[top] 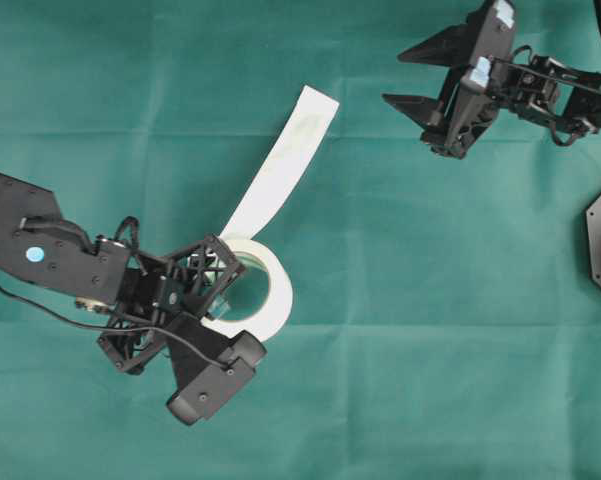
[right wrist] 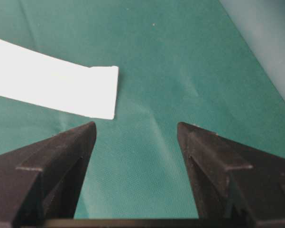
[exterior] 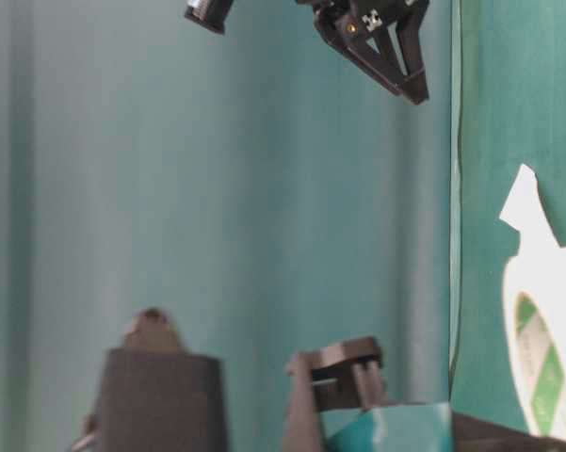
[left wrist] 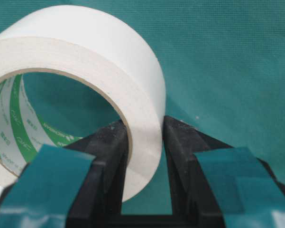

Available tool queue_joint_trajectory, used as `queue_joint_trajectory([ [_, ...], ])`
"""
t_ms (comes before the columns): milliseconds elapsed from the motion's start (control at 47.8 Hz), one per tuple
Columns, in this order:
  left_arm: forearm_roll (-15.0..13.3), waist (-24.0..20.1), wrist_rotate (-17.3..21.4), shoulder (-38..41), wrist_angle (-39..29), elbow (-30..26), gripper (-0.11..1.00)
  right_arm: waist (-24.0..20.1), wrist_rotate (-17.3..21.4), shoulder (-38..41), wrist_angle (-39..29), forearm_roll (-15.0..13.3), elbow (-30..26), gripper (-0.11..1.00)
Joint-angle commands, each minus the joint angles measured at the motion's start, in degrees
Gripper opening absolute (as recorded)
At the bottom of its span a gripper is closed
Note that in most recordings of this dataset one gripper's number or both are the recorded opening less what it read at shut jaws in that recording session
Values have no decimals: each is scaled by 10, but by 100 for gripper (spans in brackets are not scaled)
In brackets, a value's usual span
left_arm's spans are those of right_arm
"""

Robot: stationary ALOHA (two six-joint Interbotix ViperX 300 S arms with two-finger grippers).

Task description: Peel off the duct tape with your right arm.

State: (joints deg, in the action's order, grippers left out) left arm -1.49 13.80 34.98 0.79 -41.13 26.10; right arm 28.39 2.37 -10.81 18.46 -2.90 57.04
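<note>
Duct tape (top: 270, 280): white roll with green-printed inner core, sitting on the green cloth (top: 430, 330) toward seven o'clock of centre in the overhead view. Its loose strip (top: 280, 165) is running out flat from the roll toward one o'clock, its squared end lying near twelve o'clock of centre.

Left gripper (top: 218, 292): black, lattice-truss fingers with teal pads (left wrist: 52, 175); reaching in from nine o'clock and clamping the wall of the roll, one finger inside the core and one outside, as the left wrist view is showing.

Right gripper (top: 398, 78): two long, solid, pointed black fingers; hanging at two o'clock of the overhead view, tips pointing toward nine o'clock. Its jaws are standing apart and holding nothing. In the right wrist view the strip's free end (right wrist: 97, 92) is lying at eleven o'clock, just beyond the tip of the nearer finger (right wrist: 61, 156), not touching it.

Background: green cloth showing soft creases.
</note>
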Motion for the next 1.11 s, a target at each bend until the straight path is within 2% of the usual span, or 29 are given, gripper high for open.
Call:
queue_joint_trajectory([
  [0,-2,1,0,0,6,-7,20,-2,1,-21,6,-1,2,33],
  [774,0,-16,-6,18,82,25,20,-35,2,-154,57,-2,77,34],
  [1088,6,-14,-15,18,72,-10,20,-40,3,-165,57,-2,83,34],
])
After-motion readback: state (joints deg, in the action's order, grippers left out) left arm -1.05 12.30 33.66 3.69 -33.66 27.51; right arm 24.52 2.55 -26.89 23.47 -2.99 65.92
